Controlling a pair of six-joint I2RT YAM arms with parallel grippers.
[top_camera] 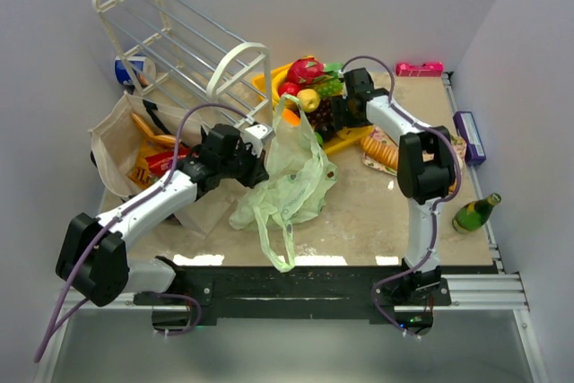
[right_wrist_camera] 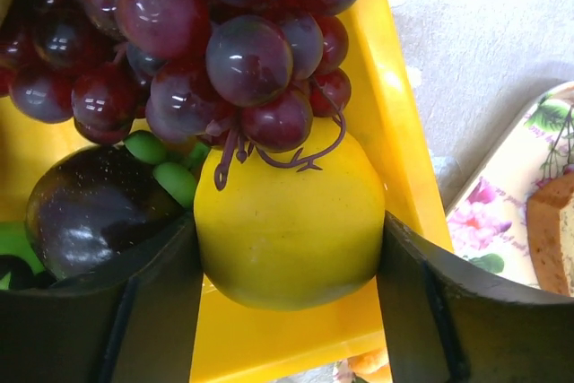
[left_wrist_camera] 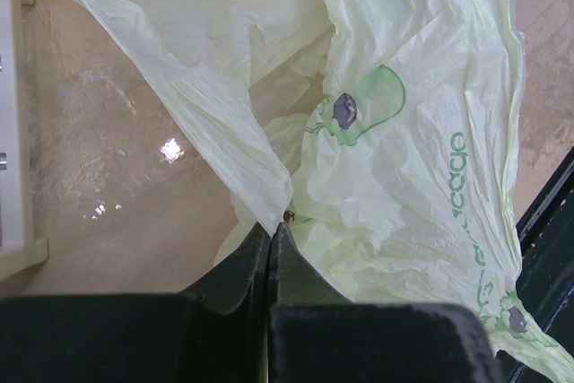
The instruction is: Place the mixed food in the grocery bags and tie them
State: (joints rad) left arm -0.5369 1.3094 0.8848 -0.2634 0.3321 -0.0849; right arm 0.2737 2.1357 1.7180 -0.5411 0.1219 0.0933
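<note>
Left wrist view, left gripper (left_wrist_camera: 272,232) pinching a fold of the pale-green plastic bag (left_wrist_camera: 404,177), bag spreading crumpled over the table (left_wrist_camera: 117,186); right wrist view, right gripper (right_wrist_camera: 289,262) pressing both sides of a yellow toy fruit (right_wrist_camera: 287,213) sitting in the yellow tray (right_wrist_camera: 395,141), purple grapes (right_wrist_camera: 224,42) resting just beyond.

Bright, even light falls from above, with soft shadows. A white shiny spot glares on the table (left_wrist_camera: 170,150). Light glows through the thin green bag (left_wrist_camera: 404,132). The grapes (right_wrist_camera: 242,51) gleam with small bright dots.
</note>
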